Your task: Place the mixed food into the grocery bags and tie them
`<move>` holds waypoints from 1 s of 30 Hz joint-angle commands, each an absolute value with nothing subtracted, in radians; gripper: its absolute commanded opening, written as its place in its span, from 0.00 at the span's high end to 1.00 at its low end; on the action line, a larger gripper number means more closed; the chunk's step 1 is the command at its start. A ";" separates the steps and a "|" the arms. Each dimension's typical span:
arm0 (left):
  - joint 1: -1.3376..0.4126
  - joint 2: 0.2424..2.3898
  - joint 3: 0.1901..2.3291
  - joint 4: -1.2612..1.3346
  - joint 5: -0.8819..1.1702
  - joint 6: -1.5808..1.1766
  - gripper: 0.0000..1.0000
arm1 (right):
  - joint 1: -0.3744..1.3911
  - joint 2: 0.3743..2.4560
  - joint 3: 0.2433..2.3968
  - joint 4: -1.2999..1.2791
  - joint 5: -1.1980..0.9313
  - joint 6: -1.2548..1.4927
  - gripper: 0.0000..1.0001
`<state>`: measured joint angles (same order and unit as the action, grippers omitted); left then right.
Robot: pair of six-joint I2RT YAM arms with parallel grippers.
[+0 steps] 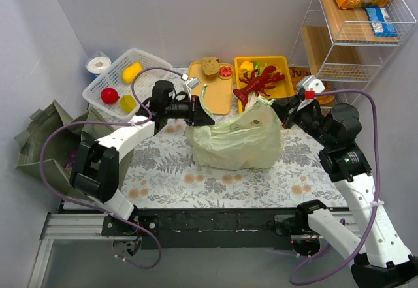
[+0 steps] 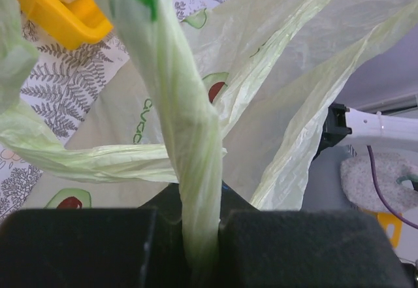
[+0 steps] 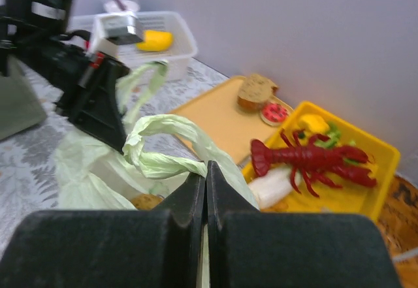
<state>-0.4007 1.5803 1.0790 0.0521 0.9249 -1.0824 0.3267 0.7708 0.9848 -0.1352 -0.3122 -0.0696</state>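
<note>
The pale-green plastic bag sits in the middle of the table, bulging. My left gripper is shut on its left loop handle, twisted into a rope. My right gripper is shut on the right handle at the bag's upper right. A brown bun shows inside the bag. The red lobster lies in the yellow tray with a white piece, yellow and green pieces. A bread slice lies on the orange board. The dark olive tote lies at the left.
A white slatted basket at the back left holds yellow and red toy pieces. An orange board sits beside the yellow tray. A wire shelf with orange snack packets stands at the back right. A tape roll is behind the basket.
</note>
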 commanded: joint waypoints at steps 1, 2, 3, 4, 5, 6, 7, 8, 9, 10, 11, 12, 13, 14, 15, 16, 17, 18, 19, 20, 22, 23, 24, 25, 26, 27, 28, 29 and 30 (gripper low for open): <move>-0.403 1.565 1.105 0.006 0.979 -0.986 1.00 | 0.324 0.837 0.989 -0.009 -0.586 -0.071 0.99; -0.405 1.557 1.100 0.006 0.979 -0.973 1.00 | 0.325 0.851 0.992 -0.009 -0.619 -0.063 0.99; -0.405 1.537 1.098 0.006 0.968 -0.950 1.00 | 0.328 0.865 0.991 0.020 -0.685 -0.045 0.99; -0.405 1.531 1.100 0.006 0.965 -0.942 1.00 | 0.331 0.891 0.988 0.023 -0.715 -0.038 0.99; -0.405 1.522 1.103 0.006 0.965 -0.933 1.00 | 0.345 0.903 0.986 0.023 -0.738 -0.034 0.99; -0.405 1.514 1.107 0.006 0.976 -0.919 1.00 | 0.353 0.916 0.982 0.020 -0.771 -0.034 0.99; -0.406 1.514 1.118 0.006 0.986 -0.914 1.00 | 0.365 0.942 0.980 0.017 -0.781 -0.035 0.99; -0.408 1.517 1.124 0.006 1.005 -0.911 1.00 | 0.388 0.954 0.979 0.014 -0.788 -0.038 0.99; -0.417 1.519 1.134 0.006 1.021 -0.908 1.00 | 0.402 0.968 0.982 0.008 -0.798 -0.041 0.99; -0.423 1.529 1.138 0.006 1.058 -0.897 1.00 | 0.416 0.992 0.991 0.002 -0.798 -0.051 0.99; -0.432 1.537 1.152 0.006 1.071 -0.894 1.00 | 0.443 1.005 0.999 -0.008 -0.798 -0.058 0.99; -0.449 1.548 1.158 0.006 1.083 -0.894 1.00 | 0.457 1.018 1.008 -0.032 -0.793 -0.063 0.99; -0.457 1.566 1.163 0.006 1.103 -0.884 1.00 | 0.471 1.043 1.029 -0.052 -0.792 -0.077 0.99; -0.465 1.577 1.170 0.000 1.111 -0.877 1.00 | 0.494 1.057 1.040 -0.063 -0.792 -0.083 0.99; -0.480 1.583 1.173 -0.033 1.120 -0.868 1.00 | 0.505 1.071 1.054 -0.075 -0.793 -0.087 0.99; -0.488 1.589 1.173 -0.044 1.132 -0.847 1.00 | 0.512 1.103 1.064 -0.087 -0.796 -0.094 0.99; -0.494 1.588 1.167 -0.049 1.135 -0.835 1.00 | 0.531 1.121 1.086 -0.115 -0.799 -0.107 0.99; -0.505 1.585 1.163 -0.058 1.132 -0.827 1.00 | 0.537 1.138 1.094 -0.132 -0.807 -0.112 0.99; -0.506 1.579 1.157 -0.060 1.131 -0.819 1.00 | 0.544 1.172 1.100 -0.143 -0.810 -0.118 0.99; -0.509 1.565 1.149 -0.058 1.118 -0.807 1.00 | 0.558 1.189 1.106 -0.164 -0.816 -0.120 0.99; -0.511 1.555 1.132 -0.058 1.108 -0.799 1.00 | 0.572 1.232 1.121 -0.193 -0.831 -0.127 0.99; -0.509 1.552 1.126 -0.064 1.092 -0.792 1.00 | 0.580 1.241 1.143 -0.239 -0.830 -0.130 0.99; -0.509 1.554 1.117 -0.069 1.085 -0.785 1.00 | 0.581 1.249 1.158 -0.261 -0.816 -0.132 0.97; -0.509 1.557 1.111 -0.071 1.078 -0.779 1.00 | 0.581 1.255 1.172 -0.290 -0.810 -0.135 0.80; -0.509 1.572 1.112 -0.087 1.063 -0.767 1.00 | 0.583 1.255 1.205 -0.351 -0.792 -0.162 0.69; -0.509 1.580 1.121 -0.103 1.060 -0.761 1.00 | 0.581 1.249 1.221 -0.386 -0.779 -0.175 0.59; -0.509 1.588 1.129 -0.118 1.057 -0.756 1.00 | 0.583 1.241 1.233 -0.415 -0.772 -0.190 0.44; -0.509 1.592 1.132 -0.136 1.051 -0.752 1.00 | 0.583 1.233 1.244 -0.442 -0.753 -0.205 0.38; -0.509 1.594 1.135 -0.141 1.046 -0.747 1.00 | 0.583 1.217 1.267 -0.510 -0.738 -0.236 0.32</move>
